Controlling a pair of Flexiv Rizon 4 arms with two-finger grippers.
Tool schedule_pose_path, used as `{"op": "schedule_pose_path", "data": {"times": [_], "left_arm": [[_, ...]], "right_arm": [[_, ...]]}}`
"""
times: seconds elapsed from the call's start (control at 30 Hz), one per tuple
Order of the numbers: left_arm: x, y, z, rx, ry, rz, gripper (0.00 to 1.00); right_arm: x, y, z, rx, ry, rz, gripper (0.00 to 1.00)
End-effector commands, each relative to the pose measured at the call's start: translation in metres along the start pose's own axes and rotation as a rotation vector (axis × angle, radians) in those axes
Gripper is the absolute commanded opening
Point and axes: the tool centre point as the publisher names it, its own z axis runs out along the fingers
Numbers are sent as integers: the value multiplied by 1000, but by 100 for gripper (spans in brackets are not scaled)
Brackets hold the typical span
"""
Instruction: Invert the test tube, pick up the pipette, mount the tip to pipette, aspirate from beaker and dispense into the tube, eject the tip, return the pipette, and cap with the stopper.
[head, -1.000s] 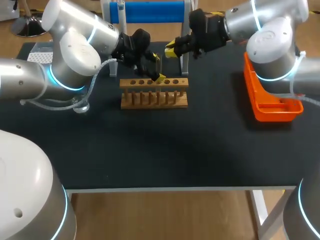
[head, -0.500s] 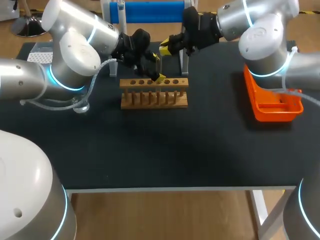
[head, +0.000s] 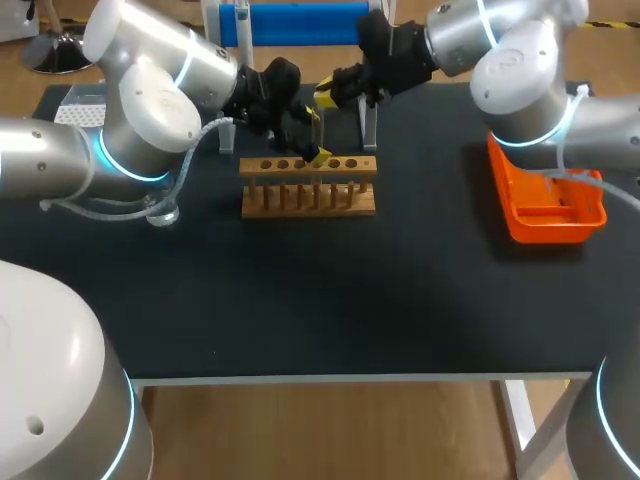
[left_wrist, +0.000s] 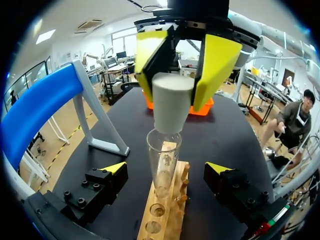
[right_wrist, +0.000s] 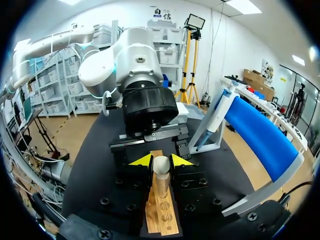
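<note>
One black table (head: 300, 300), right tool (right_wrist: 161, 161) pinching stopper (left_wrist: 171, 102) — left tool (left_wrist: 166, 168) spread around tube (left_wrist: 164, 147)

Silver-grey shells on my left arm (head: 150, 100) and right arm (head: 520, 70), fat rounded joints, blue light rings glowing. Pale cable (head: 100, 206) trailing off the left. Black, screw-studded left gripper (left_wrist: 166, 169) and right gripper (right_wrist: 161, 160), bright yellow fingertips (left_wrist: 116, 167).

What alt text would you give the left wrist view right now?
The right claw holds a white stopper just over the mouth of a glass tube standing in a wooden rack. The left claw, open, flanks the tube without touching it.
</note>
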Motion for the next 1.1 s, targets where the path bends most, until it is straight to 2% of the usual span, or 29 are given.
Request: {"op": "schedule_pose_path", "data": {"times": [0.03,1.1], "left_arm": [[0,0,0,-3,1,-1,100],[0,0,0,-3,1,-1,100]], "right_arm": [[-2,1,1,9,6,2,0],[3,-8,7,39,7,7,0]]}}
